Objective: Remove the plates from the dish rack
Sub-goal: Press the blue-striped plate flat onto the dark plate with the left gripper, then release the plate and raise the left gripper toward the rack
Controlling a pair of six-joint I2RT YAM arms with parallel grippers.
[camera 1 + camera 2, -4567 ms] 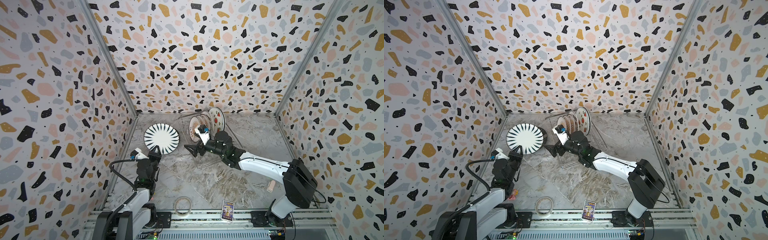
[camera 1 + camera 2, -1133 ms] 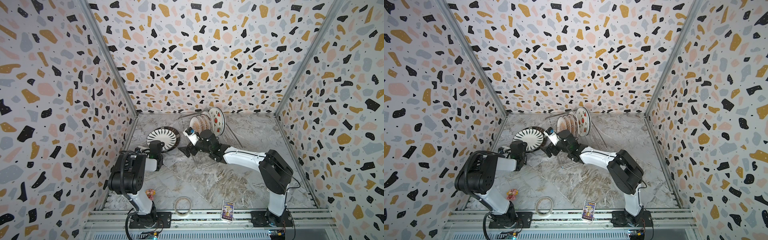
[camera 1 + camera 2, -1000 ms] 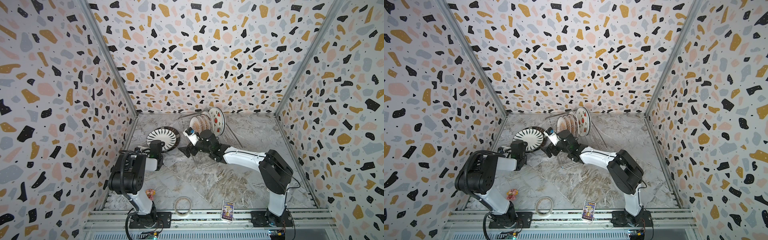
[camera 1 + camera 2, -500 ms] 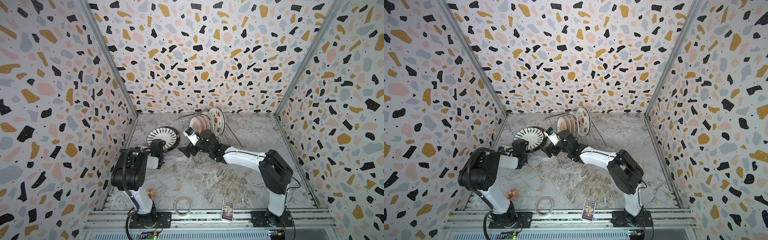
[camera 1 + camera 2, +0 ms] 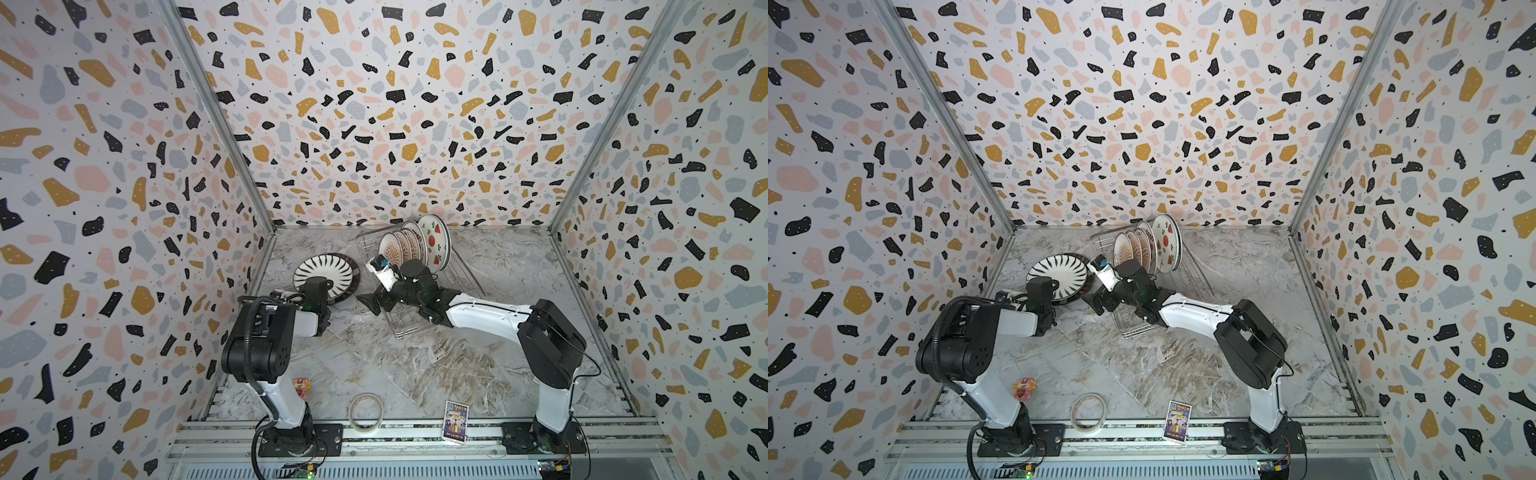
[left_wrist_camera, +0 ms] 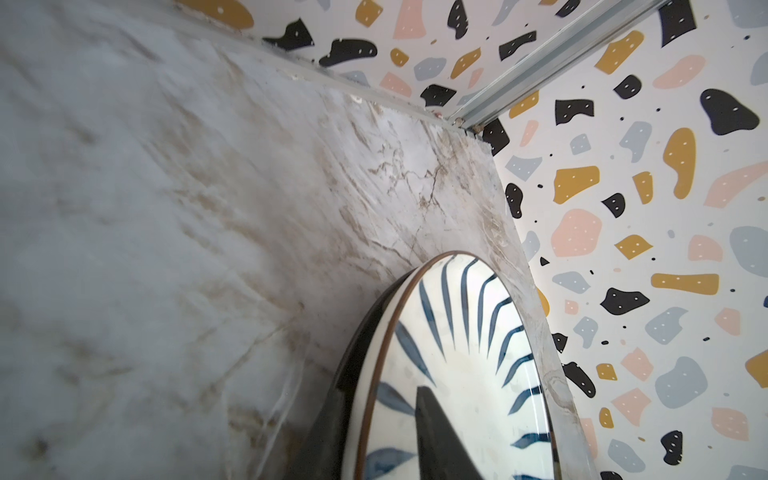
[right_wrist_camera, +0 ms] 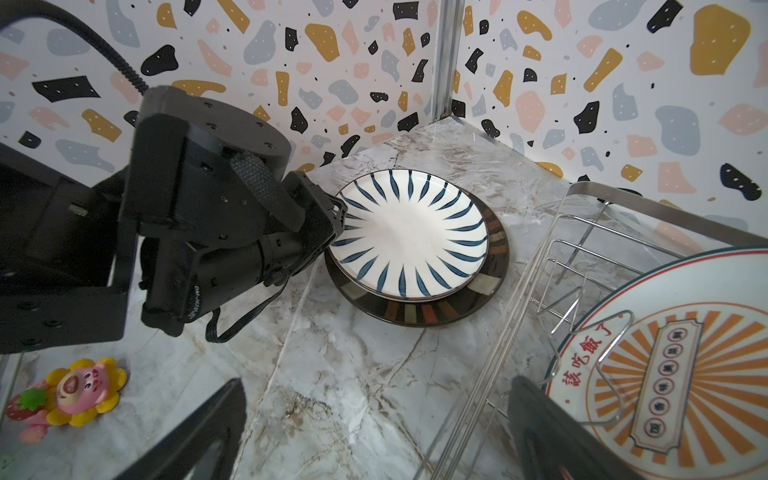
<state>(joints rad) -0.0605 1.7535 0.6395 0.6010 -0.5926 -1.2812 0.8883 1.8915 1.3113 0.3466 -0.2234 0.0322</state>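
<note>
A white plate with dark radial stripes [image 5: 328,270] [image 5: 1059,274] [image 7: 411,232] lies on a dark plate [image 7: 419,311] at the back left. My left gripper [image 5: 322,286] [image 5: 1050,286] [image 6: 374,415] straddles its near rim, one finger over the face and one outside; whether it still presses I cannot tell. The dish rack [image 5: 461,274] [image 5: 1192,274] [image 7: 582,232] holds several upright plates [image 5: 415,245] [image 5: 1146,245]. My right gripper [image 5: 376,302] [image 5: 1100,301] [image 7: 376,386] stands open across the rack's front-left edge, in front of the orange sunburst plate [image 7: 681,374].
A beige tape ring [image 5: 365,411], a small card [image 5: 456,419] and a pink toy [image 5: 300,384] [image 7: 70,390] lie near the front rail. The patterned walls stand close behind the striped plate and the rack.
The left arm has come lower and turned its gripper at the striped plate. In the last second its elbow shifted slightly right and the plate settled flatter. The right arm has come lower and a little to the left.
</note>
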